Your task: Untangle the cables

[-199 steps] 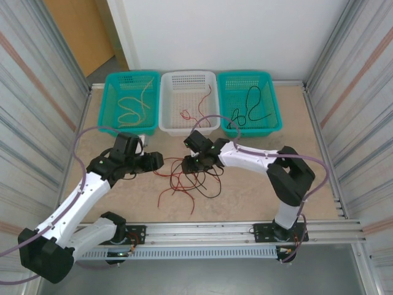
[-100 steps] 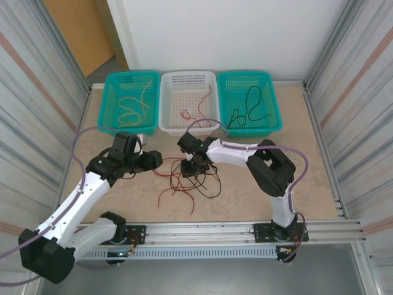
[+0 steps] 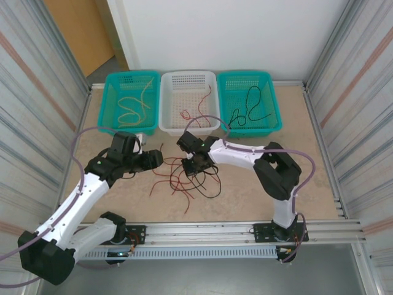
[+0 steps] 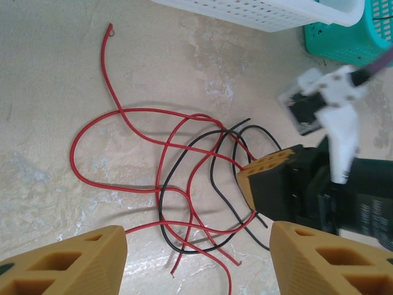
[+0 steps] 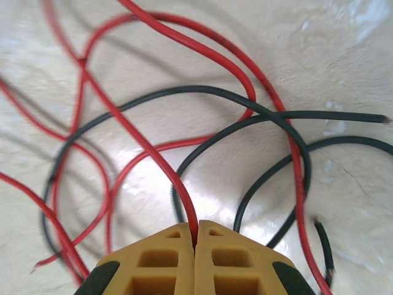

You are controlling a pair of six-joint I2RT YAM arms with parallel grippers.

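A loose tangle of red and black cables (image 3: 184,178) lies mid-worktop (image 3: 319,144), toward the near edge. The right gripper (image 5: 195,236) is pinched tight on one red cable (image 5: 188,209) from the tangle. The left gripper (image 4: 198,238) stands wide apart just left of the tangle, holding nothing. Three baskets (image 3: 188,74) along the far edge hold tan cables (image 3: 132,106), red strands (image 3: 201,106) and a black cable (image 3: 248,104).

Overhead view facing down, wrist views close, sharing tangled cables (image 3: 187,175)
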